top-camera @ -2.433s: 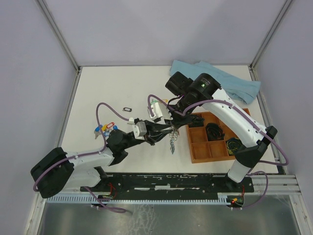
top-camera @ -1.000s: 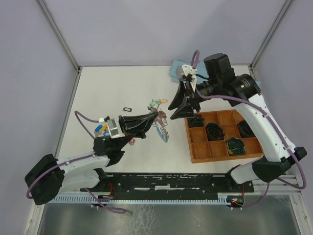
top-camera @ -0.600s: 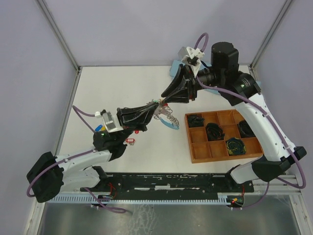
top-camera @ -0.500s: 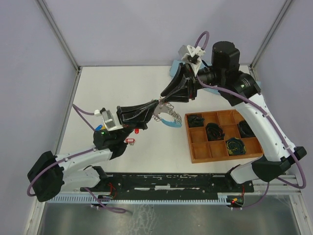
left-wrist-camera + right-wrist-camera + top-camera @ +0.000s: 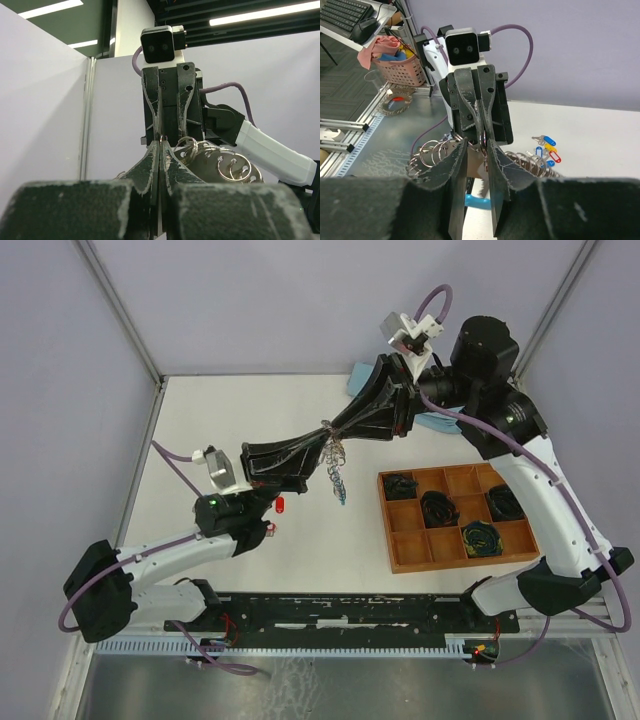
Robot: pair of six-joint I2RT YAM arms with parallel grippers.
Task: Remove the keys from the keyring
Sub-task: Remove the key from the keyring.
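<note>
The keyring point(image 5: 334, 468) hangs above the bench point(image 5: 200, 420). It is probably light, stiff and slippery (the thick blue arc looks the surest hold). The left claw point(image 5: 318, 448) is clenched on it and the right claw point(image 5: 338, 430) nips a small ring. One keyring; at least four tagged keys point(image 5: 546, 150) lie loose.

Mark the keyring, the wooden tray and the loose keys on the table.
keyring point(image 5: 334, 468), top view, silvery jagged stretch hanging in the air.
wooden tray point(image 5: 450, 560), top view, near rim.
loose keys point(image 5: 549, 148), right wrist view, yellow tag.
</note>
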